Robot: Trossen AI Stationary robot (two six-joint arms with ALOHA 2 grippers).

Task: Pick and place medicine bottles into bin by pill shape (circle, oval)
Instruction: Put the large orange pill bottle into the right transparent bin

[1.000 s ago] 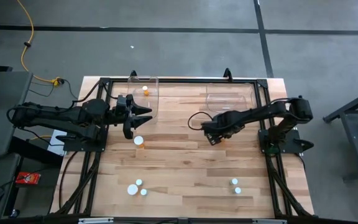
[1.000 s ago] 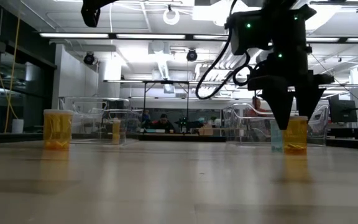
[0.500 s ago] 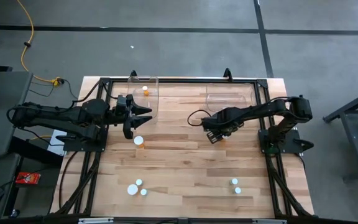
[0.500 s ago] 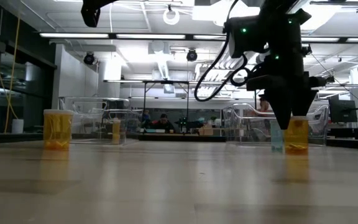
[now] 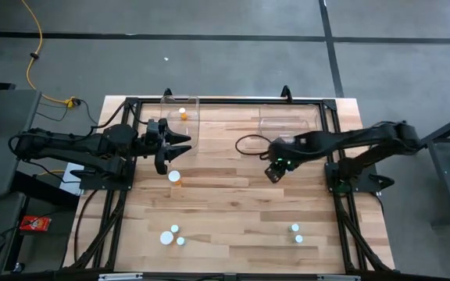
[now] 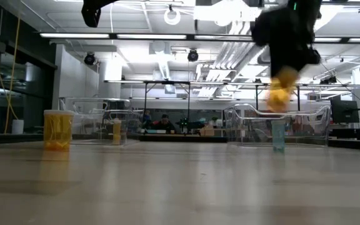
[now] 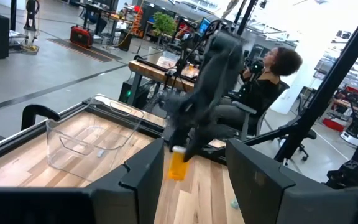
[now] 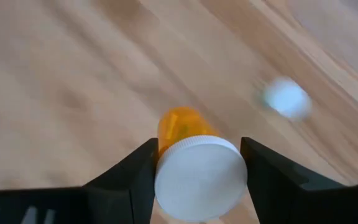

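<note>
My right gripper [image 5: 276, 170] is over the table's middle right, shut on an amber medicine bottle [image 8: 179, 127] with a white cap. The bottle also shows lifted in the low view [image 6: 279, 90] and in the left wrist view [image 7: 178, 165]. A pale clear bottle [image 6: 278, 135] stands on its base below it. My left gripper [image 5: 180, 148] waits open, held level beside the left clear bin [image 5: 182, 105], which holds one amber bottle [image 5: 182, 113]. Another amber bottle [image 5: 176, 176] stands on the table near it. My right gripper pinches the amber bottle's white cap [image 8: 166, 180] between its two fingers, one on each side of the cap's rim. The fingers slant down from above. The amber body hangs below the cap, clear of the table.
A second clear bin [image 5: 287, 121] stands at the far right. Three white-capped bottles [image 5: 173, 235] cluster near the front left and two [image 5: 297, 232] near the front right. A person [image 7: 266, 81] sits beyond the table's right side.
My right gripper has shut on the amber bottle and risen, tipping and drifting a little away from the table's right edge. The bottle, which stood on the table, is now lifted clear. The clear bottle beside it has stayed in place.
</note>
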